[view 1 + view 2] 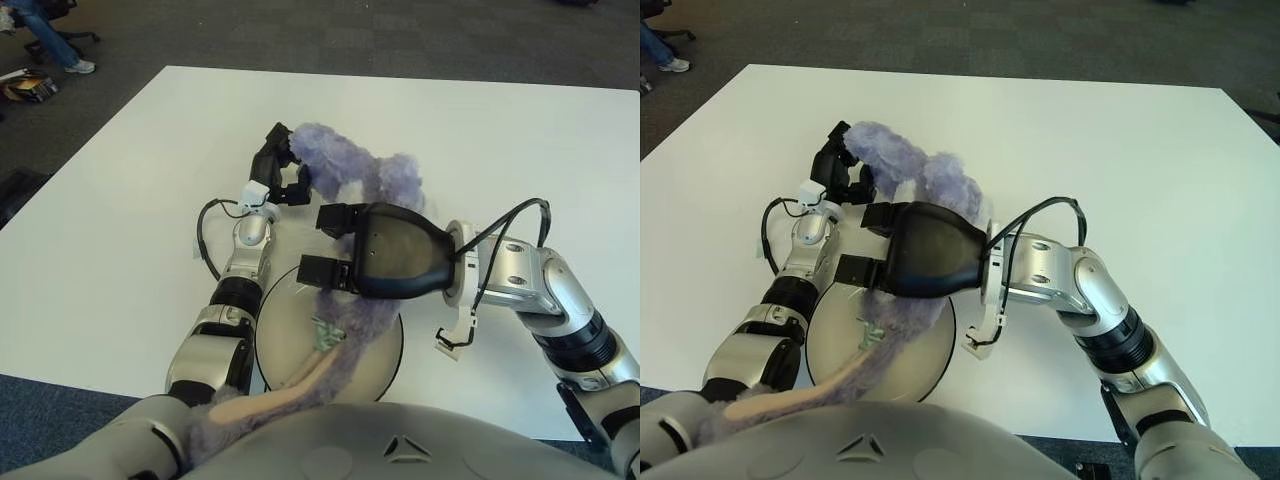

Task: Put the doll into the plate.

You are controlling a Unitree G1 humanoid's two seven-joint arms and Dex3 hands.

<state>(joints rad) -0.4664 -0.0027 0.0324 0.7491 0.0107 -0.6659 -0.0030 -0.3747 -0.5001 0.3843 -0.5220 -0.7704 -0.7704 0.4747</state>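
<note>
The doll (pixel 345 170) is a long purple plush. It runs from the far middle of the white table (pixel 120 200), across the round beige plate (pixel 285 325), down to my chest. Its pale-lined ears hang over the plate's near rim. My left hand (pixel 283 168) is shut on the doll's far end, beyond the plate. My black right hand (pixel 315 245) is over the plate's far rim, closed on the doll's middle, which passes under its palm. In the right eye view the doll (pixel 905 165) shows above the plate (pixel 835 325) in the same way.
A black cable (pixel 203 235) loops out beside my left forearm. A white clip (pixel 455 340) dangles at my right wrist. Off the table's far left corner, on the carpet, are a seated person's legs (pixel 45 35) and a box (pixel 28 88).
</note>
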